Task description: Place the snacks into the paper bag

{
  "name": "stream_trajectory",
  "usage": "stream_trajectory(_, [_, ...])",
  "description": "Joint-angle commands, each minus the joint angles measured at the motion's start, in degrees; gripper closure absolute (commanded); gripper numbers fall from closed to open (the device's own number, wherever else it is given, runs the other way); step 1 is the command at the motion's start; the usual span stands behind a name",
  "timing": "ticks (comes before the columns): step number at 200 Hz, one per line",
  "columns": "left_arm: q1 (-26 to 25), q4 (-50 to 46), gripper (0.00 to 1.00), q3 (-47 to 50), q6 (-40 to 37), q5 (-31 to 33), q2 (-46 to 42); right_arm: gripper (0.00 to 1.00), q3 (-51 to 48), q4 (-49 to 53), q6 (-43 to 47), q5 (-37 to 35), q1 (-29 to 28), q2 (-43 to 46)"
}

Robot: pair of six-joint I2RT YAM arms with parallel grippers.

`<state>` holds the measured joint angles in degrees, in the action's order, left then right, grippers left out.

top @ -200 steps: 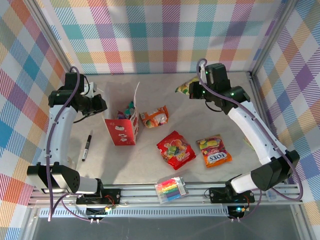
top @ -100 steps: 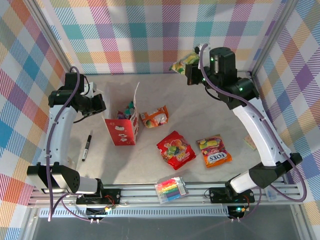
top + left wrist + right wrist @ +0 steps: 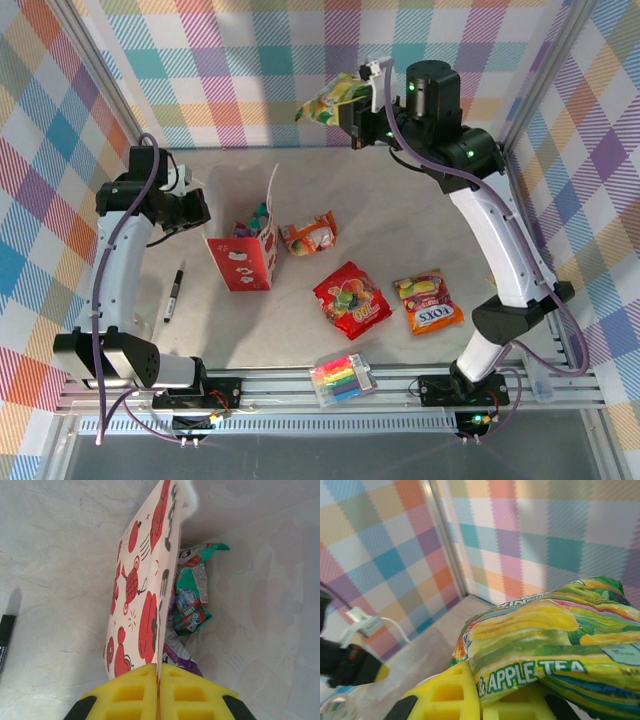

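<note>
So, bottom centre first: clear crinkly pack of rainbow markers [image 3: 342,379], not ours. Mid-frame, three glossy pouches lying flat: orange-red FOXS pouch [image 3: 428,303], red fruit-print pouch [image 3: 351,297], and orange pouch [image 3: 308,234] just beside bag. Left of centre, upright white-and-red paper gift bag [image 3: 245,250], teal pouch [image 3: 192,600] and purple pouch [image 3: 180,652] inside. Left gripper [image 3: 159,672] clamped on its thin stiff wall. Top centre, right gripper [image 3: 362,125] pinching puffy yellow-green apple-tea pouch [image 3: 330,100] in mid-air. Carry step, I'd say. Next needs swing over bag mouth, then drop.

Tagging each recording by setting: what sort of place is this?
Probably a staged robot test cell, not a home: plaid walls on a metal frame enclose the table, with the left arm and right arm bolted to an aluminium rail.
</note>
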<state>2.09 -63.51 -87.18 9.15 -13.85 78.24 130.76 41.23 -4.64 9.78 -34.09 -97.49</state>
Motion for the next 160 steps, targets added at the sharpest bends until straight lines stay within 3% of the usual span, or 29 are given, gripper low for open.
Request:
stream_trajectory(1, [0.7,-1.1,0.96,0.1,-0.8,0.5,-1.7,1.00,4.2,-2.6,0.0,8.9,-2.0,-1.7])
stream_trajectory(32, [0.7,-1.1,0.96,0.1,-0.8,0.4,-2.0,1.00,9.8,0.0,-0.6,11.3,-4.6,-5.7])
stream_trajectory(97, [0.7,-1.5,0.96,0.1,-1.0,0.1,-2.9,1.00,10.9,0.9,2.3,13.6,-9.9,-9.6])
stream_trajectory(160, [0.7,-1.3,0.96,1.4,-0.9,-0.6,-3.4,1.00,12.2,3.8,7.0,16.8,-11.6,-14.0])
